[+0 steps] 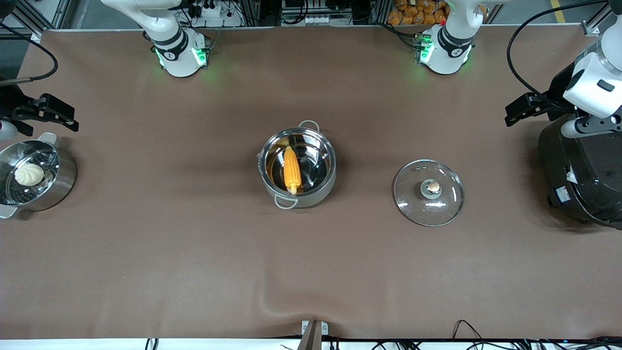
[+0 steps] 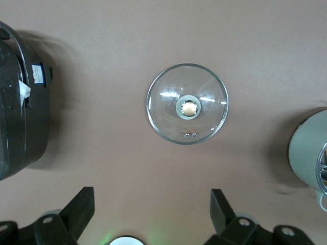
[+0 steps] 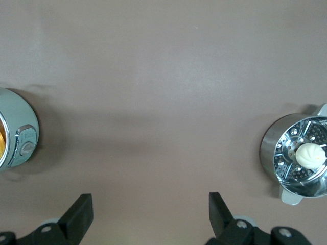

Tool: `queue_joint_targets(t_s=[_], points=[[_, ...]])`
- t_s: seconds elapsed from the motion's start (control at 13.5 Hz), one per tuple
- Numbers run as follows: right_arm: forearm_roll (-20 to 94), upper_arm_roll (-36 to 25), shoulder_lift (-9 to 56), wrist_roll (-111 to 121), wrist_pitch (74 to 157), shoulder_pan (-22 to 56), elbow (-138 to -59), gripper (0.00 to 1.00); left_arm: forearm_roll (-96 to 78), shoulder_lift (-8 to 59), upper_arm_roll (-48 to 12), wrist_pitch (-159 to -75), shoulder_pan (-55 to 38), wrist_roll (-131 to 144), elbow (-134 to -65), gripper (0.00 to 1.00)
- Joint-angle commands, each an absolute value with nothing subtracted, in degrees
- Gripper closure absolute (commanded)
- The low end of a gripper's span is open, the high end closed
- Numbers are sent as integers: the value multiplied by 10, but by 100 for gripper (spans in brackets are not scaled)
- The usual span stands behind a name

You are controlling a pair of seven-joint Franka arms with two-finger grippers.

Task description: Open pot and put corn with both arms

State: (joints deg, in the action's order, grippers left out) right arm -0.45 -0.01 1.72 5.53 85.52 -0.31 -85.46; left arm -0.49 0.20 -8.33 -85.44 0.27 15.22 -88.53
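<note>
The shiny steel pot point(image 1: 313, 194) stands open at the table's middle, and the yellow corn point(image 1: 292, 170) lies inside it. The glass lid point(image 1: 428, 192) with its tan knob rests flat on the table beside the pot, toward the left arm's end. My left gripper point(image 1: 509, 114) is open and empty, raised beside the black cooker; its wrist view shows the lid point(image 2: 187, 103) and the pot's wall point(image 2: 306, 153). My right gripper point(image 1: 74, 120) is open and empty, raised by the steamer pot; its wrist view shows the pot's wall point(image 3: 15, 135).
A large black electric cooker point(image 1: 580, 180) stands at the left arm's end. A steel pot with a perforated tray and a white bun point(image 1: 30, 174) stands at the right arm's end. Brown cloth covers the table.
</note>
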Motion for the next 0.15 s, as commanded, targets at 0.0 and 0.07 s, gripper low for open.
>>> queue_joint_targets(t_s=[0.0,0.07], points=[[5,6,16,41,839,-14,-850,0,5,-8,-86,-847,6,138,-888,0],[5,5,15,44,838,-16,-850,0,6,-8,-86,-847,9,138,-887,0]])
